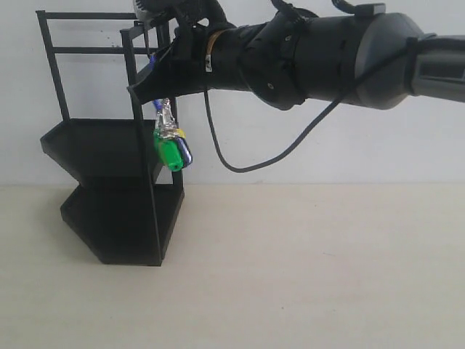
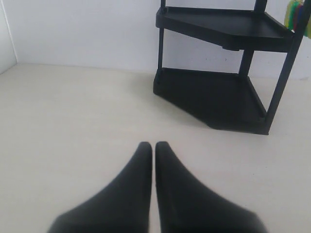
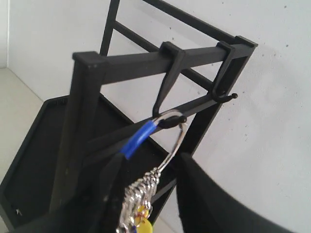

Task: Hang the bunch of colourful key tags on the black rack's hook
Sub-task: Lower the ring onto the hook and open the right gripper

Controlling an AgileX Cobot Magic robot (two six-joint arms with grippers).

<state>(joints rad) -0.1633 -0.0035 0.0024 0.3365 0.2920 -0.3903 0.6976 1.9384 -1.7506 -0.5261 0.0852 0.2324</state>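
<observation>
Black right tool (image 3: 148, 162) straddles the colourful key tag bunch (image 1: 171, 149), its ring (image 3: 176, 141) over the hook (image 3: 167, 97); whether it grips or has let go is unclear, and the left tool (image 2: 153, 145) is clenched.

Bright, even, diffuse light in all 3 views, only faint soft shadow under the black rack (image 1: 109, 240), its detail crushed dark. Left gripper (image 2: 153, 145) fingers and near right-wrist foreground are out of focus.
</observation>
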